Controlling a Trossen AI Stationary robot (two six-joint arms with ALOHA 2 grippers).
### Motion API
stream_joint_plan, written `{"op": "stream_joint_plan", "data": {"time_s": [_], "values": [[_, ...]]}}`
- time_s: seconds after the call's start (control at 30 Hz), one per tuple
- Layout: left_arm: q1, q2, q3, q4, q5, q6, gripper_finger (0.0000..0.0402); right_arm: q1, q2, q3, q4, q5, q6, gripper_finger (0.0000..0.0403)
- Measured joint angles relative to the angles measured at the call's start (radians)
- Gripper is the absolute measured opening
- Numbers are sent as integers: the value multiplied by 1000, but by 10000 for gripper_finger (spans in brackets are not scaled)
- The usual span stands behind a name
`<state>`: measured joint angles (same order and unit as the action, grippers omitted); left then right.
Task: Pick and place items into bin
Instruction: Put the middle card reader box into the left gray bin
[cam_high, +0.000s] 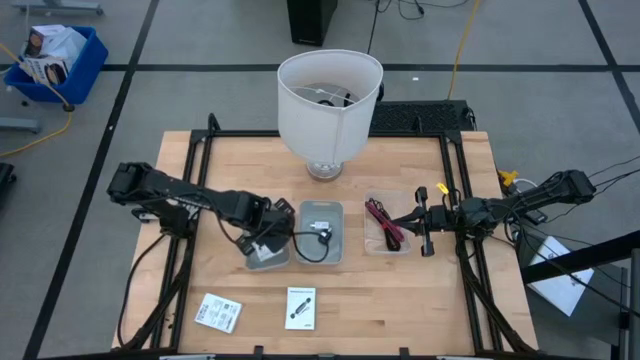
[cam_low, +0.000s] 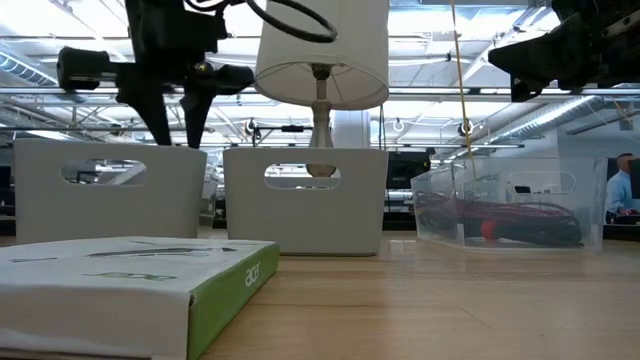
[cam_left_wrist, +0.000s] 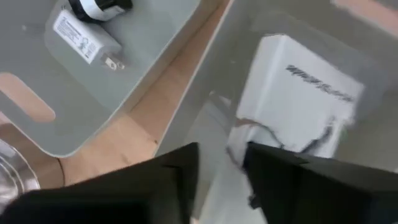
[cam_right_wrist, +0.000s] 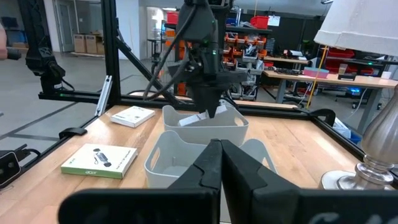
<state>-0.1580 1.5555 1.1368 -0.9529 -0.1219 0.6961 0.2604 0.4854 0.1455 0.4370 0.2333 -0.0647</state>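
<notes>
Hovering over the leftmost grey bin (cam_high: 268, 250), the left gripper (cam_high: 272, 231) points down with its fingers (cam_left_wrist: 168, 180) slightly parted and nothing between them; a white packet with black print (cam_left_wrist: 298, 99) lies on that bin's floor just beneath and beyond the fingertips. Right of it, the middle grey bin (cam_high: 321, 232) holds a white charger (cam_left_wrist: 84, 38) with a black cable (cam_high: 312, 248). At the table's right side the right gripper (cam_high: 405, 220) waits beside the clear bin (cam_high: 385, 222) of black and magenta cable ties (cam_high: 384, 222), its fingers pressed together and empty. Two boxed packets (cam_high: 218, 312) and (cam_high: 300, 307) lie on the near table edge (cam_high: 400, 300). A white lampshade (cam_high: 329, 106) stands at the far side.
</notes>
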Motion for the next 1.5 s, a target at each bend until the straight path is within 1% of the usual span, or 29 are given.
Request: {"op": "stream_joint_plan", "data": {"time_s": [0.1,0.17,0.23,0.3,0.33,0.43,0.57,0.67,0.8,1.0,1.13,1.23,1.3,1.4,1.5], "values": [[1,0,0,-29,-2,35,191,0,0,0,0,0,0,0],[-4,0,0,-57,-18,72,224,0,0,0,0,0,2,0],[-10,0,-1,-70,-70,79,248,0,0,0,0,0,2,0],[-5,0,-1,-70,-125,56,262,0,0,0,2,-1,3,0],[-1,0,0,-67,-141,42,267,0,0,0,4,-3,8,0],[-5,0,2,-48,-141,31,268,0,0,0,8,-3,24,0],[-10,0,2,-28,-124,31,251,0,7,3,4,-2,28,0],[-4,0,2,-28,-127,27,235,3,59,51,-29,-1,30,0],[-8,0,2,-28,-126,30,219,22,229,162,-30,2,25,0],[-7,0,3,-22,-142,-3,214,60,610,420,-31,-1,-36,0],[-7,0,3,-7,-142,-25,214,80,820,595,-20,-68,-95,0],[-6,0,3,3,-142,-46,214,84,951,697,-17,-101,-109,0],[-9,0,3,16,-142,-52,214,82,1024,746,-11,-105,-133,0],[-16,0,4,37,-167,-65,214,82,1121,789,69,-104,-180,0],[-19,0,4,39,-174,-98,214,89,1191,817,132,-87,-235,0]]}}
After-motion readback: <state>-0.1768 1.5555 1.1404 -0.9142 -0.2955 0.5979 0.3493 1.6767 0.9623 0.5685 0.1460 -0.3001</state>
